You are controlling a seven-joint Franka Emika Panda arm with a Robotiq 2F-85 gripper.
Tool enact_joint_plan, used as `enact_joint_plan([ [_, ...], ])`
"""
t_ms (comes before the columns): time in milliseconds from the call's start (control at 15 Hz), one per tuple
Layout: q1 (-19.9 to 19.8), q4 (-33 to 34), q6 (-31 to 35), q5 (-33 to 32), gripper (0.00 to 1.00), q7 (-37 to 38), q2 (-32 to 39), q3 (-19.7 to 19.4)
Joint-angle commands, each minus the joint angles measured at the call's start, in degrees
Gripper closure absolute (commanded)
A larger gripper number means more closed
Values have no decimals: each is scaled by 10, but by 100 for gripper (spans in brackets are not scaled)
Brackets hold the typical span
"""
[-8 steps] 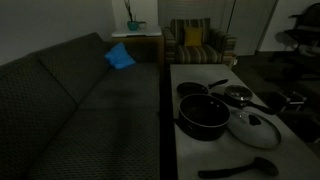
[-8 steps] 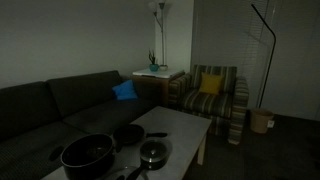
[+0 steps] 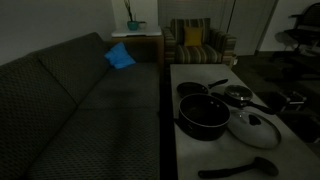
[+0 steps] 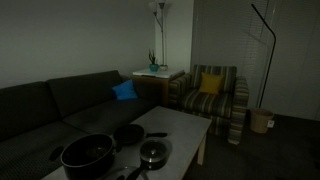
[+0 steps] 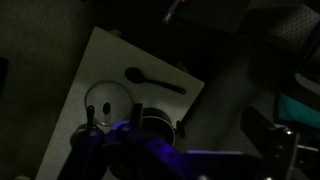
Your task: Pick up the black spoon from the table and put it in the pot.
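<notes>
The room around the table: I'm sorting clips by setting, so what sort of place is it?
Probably a home living room: a long dark sofa with a blue cushion, a striped armchair with a yellow cushion, and a floor lamp.

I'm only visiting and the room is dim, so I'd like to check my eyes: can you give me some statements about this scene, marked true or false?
1. The black spoon lies on the table. True.
2. The spoon is inside the pot. False: it lies on the tabletop, near the glass lid.
3. A blue cushion sits on the sofa. True.
4. The armchair holds a red cushion. False: its cushion is the yellow cushion.
</notes>
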Motion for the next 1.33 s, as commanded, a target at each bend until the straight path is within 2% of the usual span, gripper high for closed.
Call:
enact_joint_plan([
  [0, -3, 1, -2, 2, 0, -2, 0, 3],
  [67, -3, 1, -2, 2, 0, -2, 0, 3],
  [133, 10, -4, -19, 17, 0, 17, -24, 19],
  [400, 36, -1, 0, 32, 0, -13, 0, 25],
  [667, 70, -7, 39, 47, 0, -71, 58, 21],
  [800, 78, -6, 56, 52, 0, -91, 104, 22],
  [1000, 100, -3, 105, 59, 0, -160, 186, 14],
  [1067, 86, -12, 76, 46, 0, -116, 122, 24],
  [1267, 94, -9, 100, 48, 0, -143, 177, 23],
])
